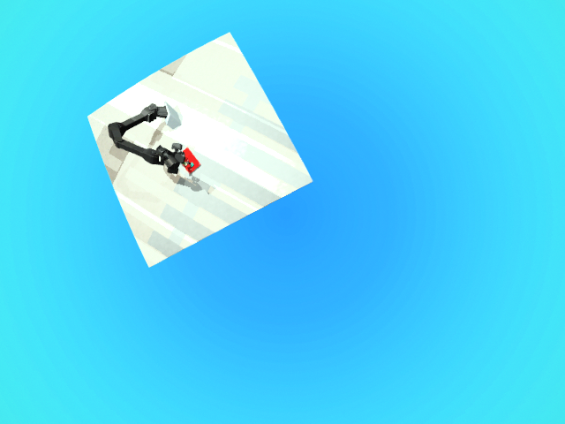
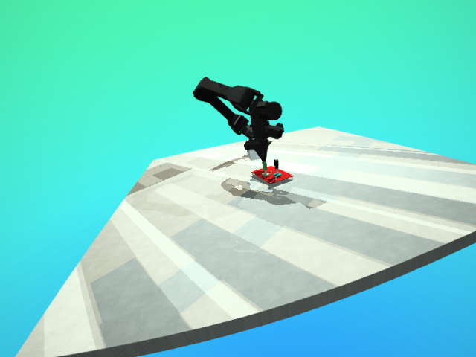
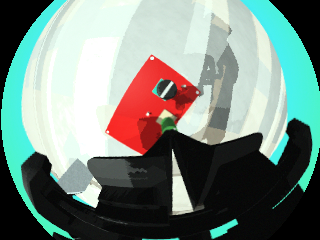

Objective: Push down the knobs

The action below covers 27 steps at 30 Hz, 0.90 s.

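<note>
Exterior view, read left to right. The black arm (image 1: 134,148) (image 2: 221,87) rises to an elbow at the left, then reaches across and down toward the board. A pale grey block (image 1: 172,117) (image 2: 252,155) (image 3: 76,177) is partly visible behind the gripper (image 1: 184,159) (image 2: 264,159) (image 3: 171,134). The gripper points downward, its fingers closed together at the tips with nothing held between them. The tips are at the top of the green knob (image 2: 264,166) (image 3: 168,124); actual contact cannot be confirmed.

The green knob stands upright above the cream potentiometer (image 2: 265,175) (image 3: 164,116), a length of pale shaft showing beneath it. The red circuit board (image 1: 195,161) (image 2: 284,176) (image 3: 131,105) lies level on short legs on the pale, striped table (image 1: 255,137) (image 2: 192,268) (image 3: 75,90). To the right of the green knob, the black knob (image 2: 276,163) (image 3: 166,89) is upright above the teal potentiometer (image 2: 277,175) (image 3: 156,91), apart from the gripper. Shaft is visible below this knob also. Neither knob is seated. Both potentiometers are on the board; the soundness of their joints cannot be determined.
</note>
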Each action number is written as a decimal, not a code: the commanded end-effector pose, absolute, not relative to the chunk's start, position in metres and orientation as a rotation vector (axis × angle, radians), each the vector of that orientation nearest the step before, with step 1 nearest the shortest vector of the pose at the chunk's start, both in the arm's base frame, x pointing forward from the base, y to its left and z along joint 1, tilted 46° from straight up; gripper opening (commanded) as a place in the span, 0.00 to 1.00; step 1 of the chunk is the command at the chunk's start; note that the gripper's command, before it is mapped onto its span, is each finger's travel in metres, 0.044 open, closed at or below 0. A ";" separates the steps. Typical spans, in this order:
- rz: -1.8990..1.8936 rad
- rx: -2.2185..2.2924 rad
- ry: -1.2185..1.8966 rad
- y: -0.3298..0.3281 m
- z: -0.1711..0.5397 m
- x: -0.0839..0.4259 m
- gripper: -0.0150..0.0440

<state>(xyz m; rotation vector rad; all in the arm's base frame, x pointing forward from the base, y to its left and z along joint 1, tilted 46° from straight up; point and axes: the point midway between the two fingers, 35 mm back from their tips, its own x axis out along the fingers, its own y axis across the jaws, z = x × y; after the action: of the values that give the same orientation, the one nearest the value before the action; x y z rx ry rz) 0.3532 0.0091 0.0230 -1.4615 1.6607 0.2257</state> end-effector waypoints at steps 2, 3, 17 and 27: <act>0.220 -1.461 1.662 0.006 0.022 0.354 0.25; 0.220 -1.461 1.662 0.006 0.022 0.354 0.25; 0.220 -1.461 1.662 0.004 0.020 0.354 0.25; 0.220 -1.461 1.662 0.004 0.020 0.354 0.25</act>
<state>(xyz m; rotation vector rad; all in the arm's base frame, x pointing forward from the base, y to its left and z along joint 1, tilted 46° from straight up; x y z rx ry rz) 0.3535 0.0062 0.0202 -1.4613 1.6611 0.2259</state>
